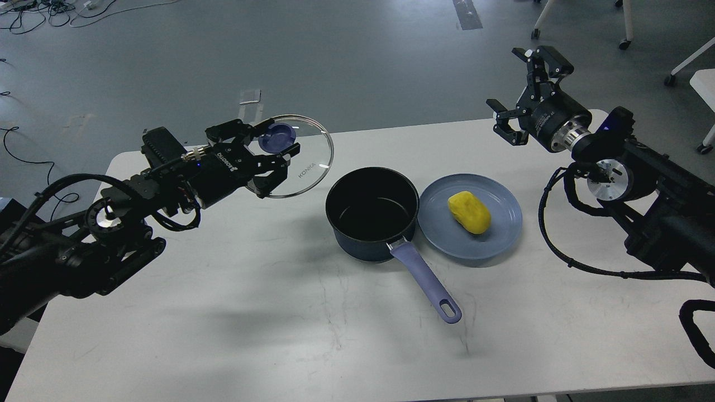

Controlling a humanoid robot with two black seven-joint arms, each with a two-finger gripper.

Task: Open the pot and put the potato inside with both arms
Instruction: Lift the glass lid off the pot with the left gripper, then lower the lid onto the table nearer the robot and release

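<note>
The dark navy pot (372, 215) stands uncovered at the table's middle, its lavender handle (427, 283) pointing toward the front right. The yellow potato (469, 211) lies on a blue plate (497, 234) just right of the pot. My left gripper (267, 149) is shut on the blue knob (277, 137) of the glass lid (301, 162) and holds the lid in the air, left of the pot. My right gripper (516, 92) is open and empty, raised above the table's far right edge, apart from the potato.
The white table (279, 312) bears only the pot and plate. Grey floor lies beyond its far edge, with cables (33, 162) at the left and chair legs (625, 22) at the far right.
</note>
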